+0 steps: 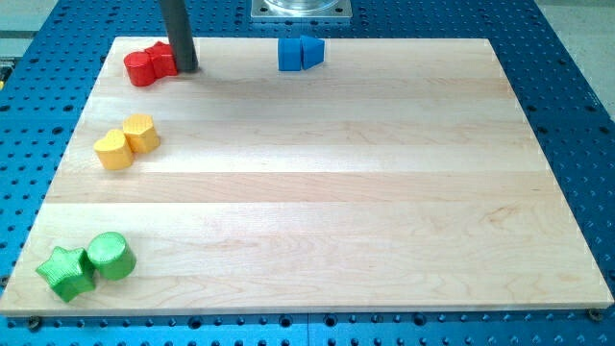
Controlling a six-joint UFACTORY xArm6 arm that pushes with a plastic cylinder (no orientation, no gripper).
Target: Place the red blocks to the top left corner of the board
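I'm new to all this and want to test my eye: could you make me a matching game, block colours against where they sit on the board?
Column one:
1. red blocks
2. blue blocks
3. yellow blocks
4. green blocks

Column two:
A. bottom left corner
B. top edge, near the middle
C. top left corner, touching my tip
D. left side, halfway down

Pairs: 1-C, 2-B, 3-D, 4-A

No readable text, labels, numbers or signs anywhere in view.
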